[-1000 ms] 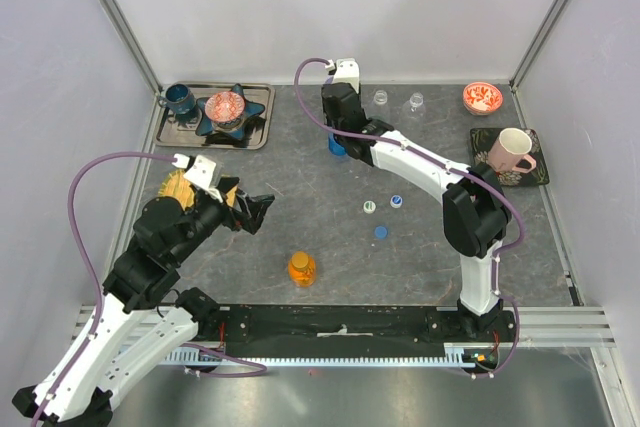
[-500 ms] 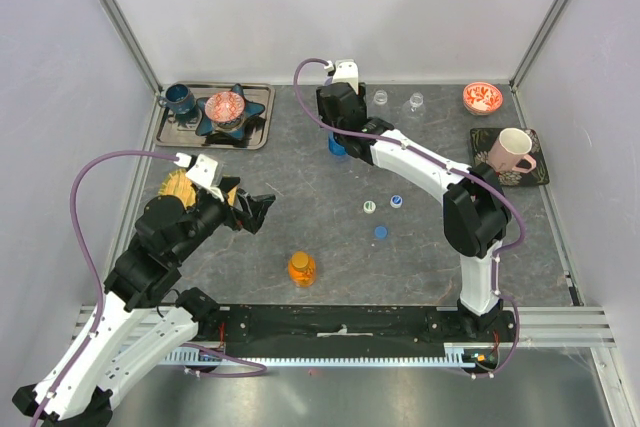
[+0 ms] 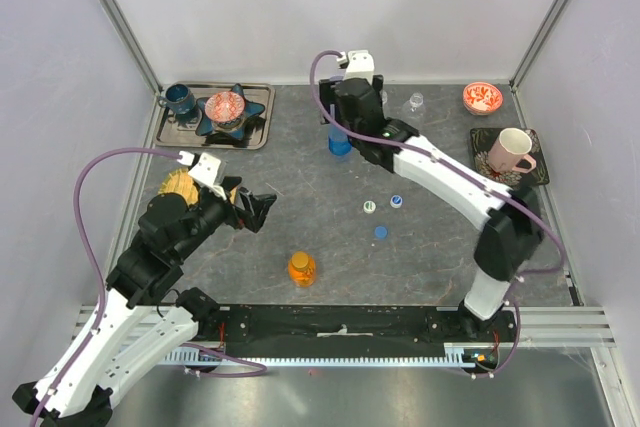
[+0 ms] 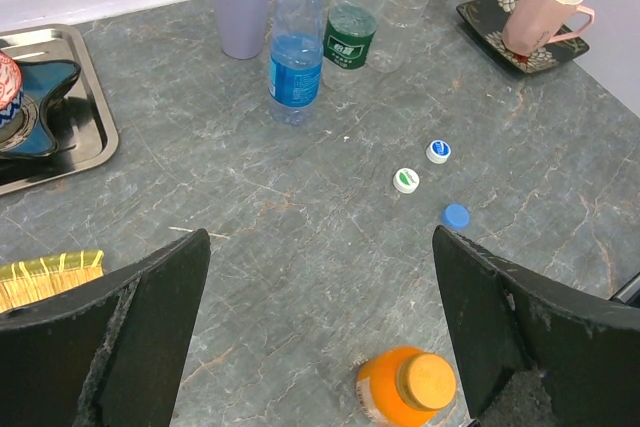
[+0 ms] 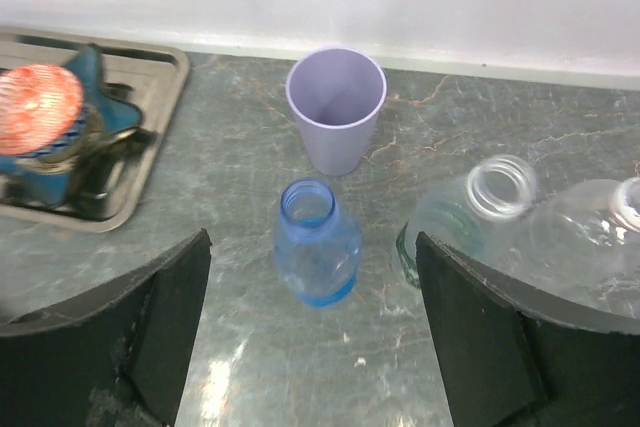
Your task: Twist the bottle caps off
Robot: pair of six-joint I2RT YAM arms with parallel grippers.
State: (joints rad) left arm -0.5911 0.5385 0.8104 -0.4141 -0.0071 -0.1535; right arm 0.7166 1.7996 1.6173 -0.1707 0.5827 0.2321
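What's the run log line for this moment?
left gripper open, empty | right gripper open over blue-label bottle | three loose caps off | orange bottle capped

Three bottles stood in a row toward the back of the bench [image 3: 320, 237]: the left bottle [image 5: 317, 247], the middle bottle [image 5: 450, 227] and, just beside it, the right bottle [image 5: 590, 242]. A cup [image 5: 336, 112] stood behind the left bottle. Nearer the front, right of centre, lay the left cap [image 4: 405, 180], the right cap [image 4: 438, 151] and the near cap [image 4: 456, 215] before them. The short bottle [image 3: 302, 268] stood forward and left of these, its own cap [image 4: 428, 379] on it. A tray [image 3: 255, 135] holding dishes [image 3: 225, 109] sat back left. At the right edge a mug [image 3: 512, 150] rested on a plate [image 3: 538, 175], with a bowl [image 3: 482, 98] behind.
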